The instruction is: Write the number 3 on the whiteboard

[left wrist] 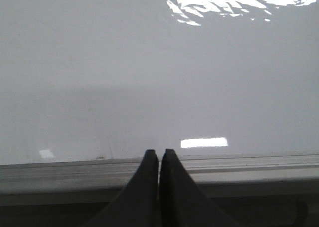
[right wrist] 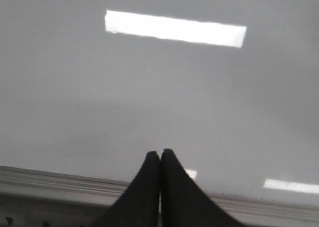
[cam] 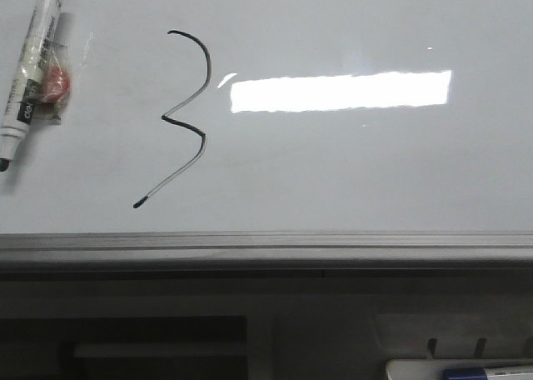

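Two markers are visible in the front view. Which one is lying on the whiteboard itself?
The black-capped white marker at the far left lies on the whiteboard, beside the number 3. The blue-capped marker sits below the board's rail.

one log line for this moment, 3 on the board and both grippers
number 3: drawn on whiteboard | marker: lying on board | left gripper: shut, empty | right gripper: shut, empty

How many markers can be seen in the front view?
2: one marker lies on the whiteboard at upper left; another marker, only partly visible, is at bottom right, below the board.
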{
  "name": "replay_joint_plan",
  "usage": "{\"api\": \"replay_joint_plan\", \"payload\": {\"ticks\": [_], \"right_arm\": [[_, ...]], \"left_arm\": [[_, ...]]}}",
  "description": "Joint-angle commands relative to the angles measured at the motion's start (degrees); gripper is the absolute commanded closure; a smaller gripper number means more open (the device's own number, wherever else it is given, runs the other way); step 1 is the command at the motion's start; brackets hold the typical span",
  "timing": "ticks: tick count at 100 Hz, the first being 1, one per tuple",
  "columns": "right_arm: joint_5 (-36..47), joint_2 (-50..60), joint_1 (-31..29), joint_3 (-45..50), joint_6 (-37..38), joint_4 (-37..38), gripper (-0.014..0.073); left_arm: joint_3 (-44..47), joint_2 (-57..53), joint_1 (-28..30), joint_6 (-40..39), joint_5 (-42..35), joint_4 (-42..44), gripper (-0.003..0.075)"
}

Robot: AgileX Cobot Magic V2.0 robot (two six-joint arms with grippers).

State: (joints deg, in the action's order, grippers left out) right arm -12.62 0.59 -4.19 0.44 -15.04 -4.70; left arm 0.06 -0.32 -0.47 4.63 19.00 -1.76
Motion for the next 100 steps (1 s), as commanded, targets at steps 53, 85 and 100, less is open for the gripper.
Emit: {"api": "replay_joint_plan", "payload": {"ticks": [53, 85, 100], "right_arm": [[-4.91, 0.81, -0.44, 1.74, 15.83, 8.21, 0.064], [-4.91, 0.81, -0.44, 1.74, 15.72, 8.21, 0.064], [-4.91, 0.81, -0.44, 1.74, 15.72, 8.21, 0.064]], "left_arm": [[0.65, -1.28, 0.16, -0.68, -3.3, 0.02, 0.0741], [0.65, -1.28, 0.16, -0.68, -3.3, 0.02, 0.0741], [0.65, -1.28, 0.16, -0.68, -3.3, 0.02, 0.0741]]}}
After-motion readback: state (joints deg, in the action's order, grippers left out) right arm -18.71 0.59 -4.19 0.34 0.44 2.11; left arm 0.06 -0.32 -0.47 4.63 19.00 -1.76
